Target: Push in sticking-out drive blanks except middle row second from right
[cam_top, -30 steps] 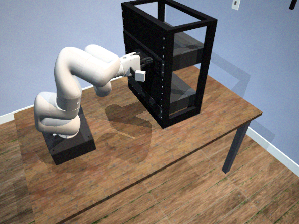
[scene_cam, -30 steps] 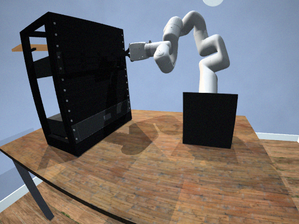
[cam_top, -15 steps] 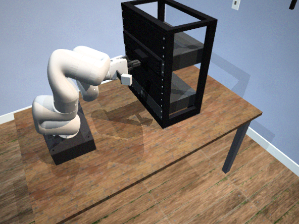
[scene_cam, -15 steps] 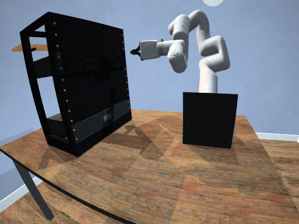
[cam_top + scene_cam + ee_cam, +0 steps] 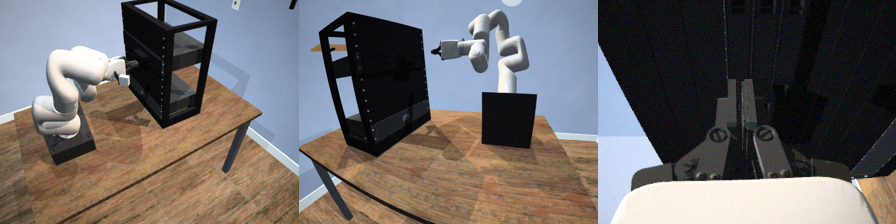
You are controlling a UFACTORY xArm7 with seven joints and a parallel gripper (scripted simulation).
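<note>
The gripper (image 5: 742, 100) is clenched with nothing between its fingers, the two dark pads pressed together and pointing level at the front of the rack (image 5: 167, 75). In the exterior view the fingertips (image 5: 433, 51) hang in the air just off the rack's front face, apart from it, level with the upper part of the front. From the wrist camera the closed fingers aim at dark vertical strips of the storage chassis (image 5: 763, 45), whose drive blanks are too dark to tell apart; which of them stand out cannot be told. The white arm (image 5: 68, 75) folds back from the wrist in an elbow-up bend to its black pedestal (image 5: 87, 147). Rack and pedestal both stand on the wooden table (image 5: 151, 156), the rack upright near the far edge, with a grey panel (image 5: 400, 119) low on its front.
</note>
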